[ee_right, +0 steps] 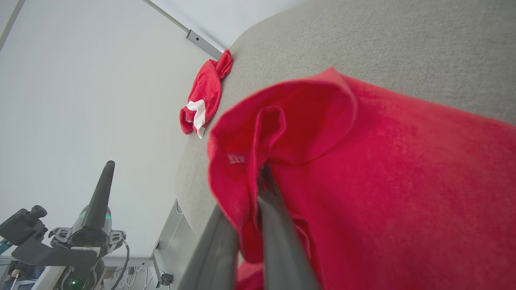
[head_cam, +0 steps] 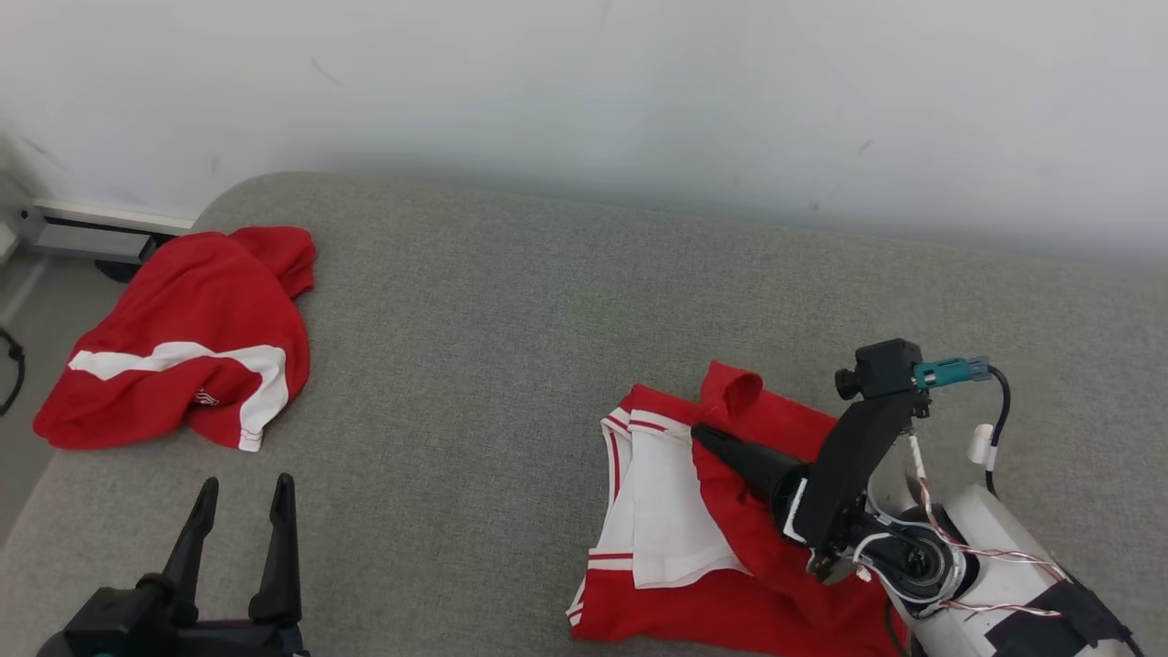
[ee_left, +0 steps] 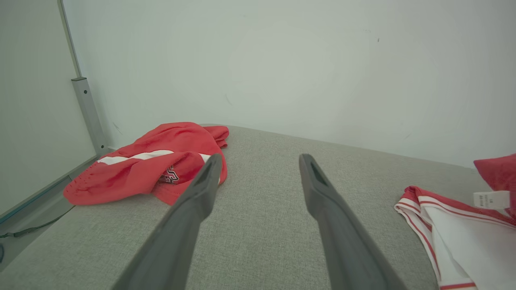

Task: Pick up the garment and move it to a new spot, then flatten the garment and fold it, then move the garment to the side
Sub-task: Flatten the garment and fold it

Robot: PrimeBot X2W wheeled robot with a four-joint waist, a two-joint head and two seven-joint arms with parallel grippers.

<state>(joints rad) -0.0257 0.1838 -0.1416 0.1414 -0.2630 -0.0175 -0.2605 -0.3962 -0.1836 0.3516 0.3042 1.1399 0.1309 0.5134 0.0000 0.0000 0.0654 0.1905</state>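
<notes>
One red-and-white fabric garment (head_cam: 671, 520) lies at the near right of the grey upholstered surface (head_cam: 511, 319), a fold pinched in the clenched right claw (head_cam: 707, 436); the left claw (head_cam: 245, 484) hovers spread, empty.

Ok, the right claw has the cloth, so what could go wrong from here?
The right claw pinches just a small bunched fold of the red garment, so the cloth may slip out. With the left claw open and well apart from it, a one-sided pull could drag the white panel askew.
</notes>
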